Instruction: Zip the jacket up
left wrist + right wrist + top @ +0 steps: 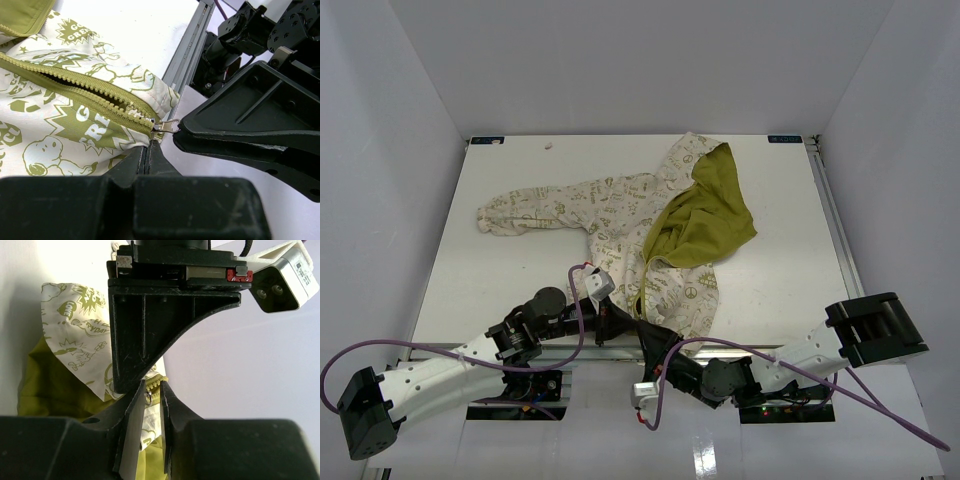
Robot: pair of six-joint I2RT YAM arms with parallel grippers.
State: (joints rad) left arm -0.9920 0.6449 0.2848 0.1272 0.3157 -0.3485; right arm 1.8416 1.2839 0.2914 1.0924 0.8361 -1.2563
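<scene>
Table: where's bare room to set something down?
Bare table right of the jacket up to the rail, and left, between sleeve and near edge. Crowded at the hem, where the left gripper and right gripper meet.

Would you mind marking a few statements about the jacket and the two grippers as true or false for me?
1. The right gripper pinches the zipper pull. True.
2. The zipper of the jacket is closed all the way up. False: its two rows of teeth lie apart, and the slider sits at the bottom hem.
3. The hood lies with its olive lining facing up. True.
4. The left gripper hovers open over a sleeve. False: its fingers are together at the bottom hem, right beside the slider.
</scene>
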